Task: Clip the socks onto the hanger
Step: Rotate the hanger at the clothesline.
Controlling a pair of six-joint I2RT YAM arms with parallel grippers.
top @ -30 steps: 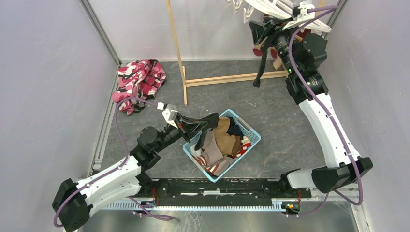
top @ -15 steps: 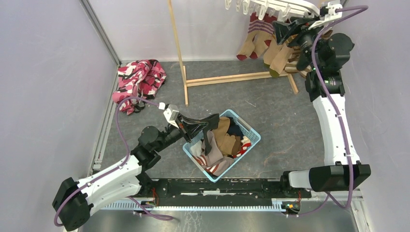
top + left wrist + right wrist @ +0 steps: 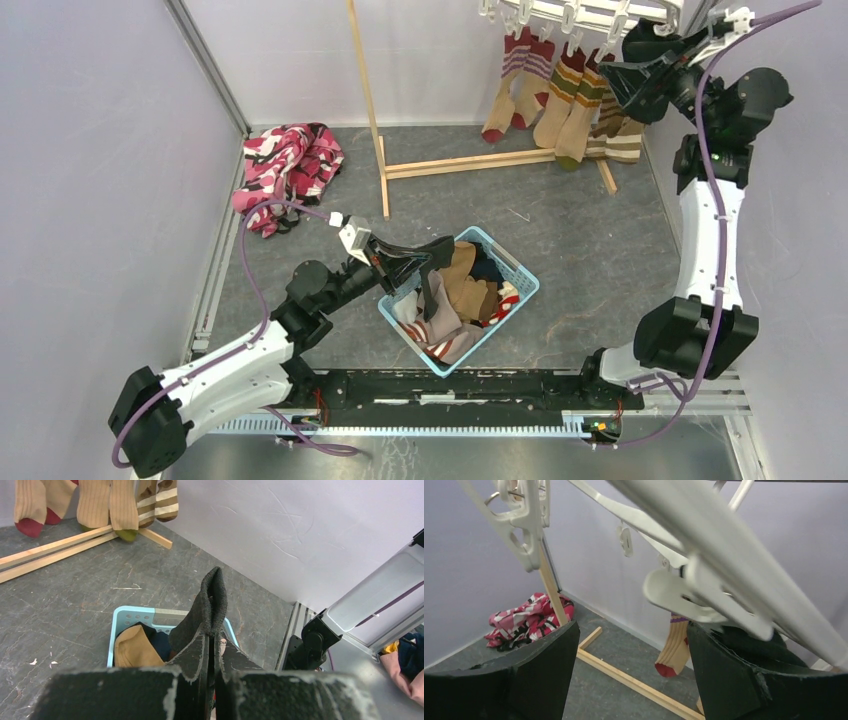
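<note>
Black sock (image 3: 211,600) is the one in play, pinched tight in the left claw (image 3: 440,250) just above the blue basket (image 3: 522,272), its length drooping toward the pile. The hanger (image 3: 590,12) sits well off, far side and to the right, high over the surface, with socks (image 3: 560,100) already clipped along it. Right claw (image 3: 622,70), spread wide, is right beneath it and is much the nearer arm, so a hand-off across looks likely.

White barred hanger (image 3: 600,12) hangs at the back right, tan socks (image 3: 560,100) with striped cuffs dangling from its clips. Mixed socks (image 3: 465,292) lie heaped in the basket (image 3: 520,272), one black sock (image 3: 210,605) standing up above them
</note>
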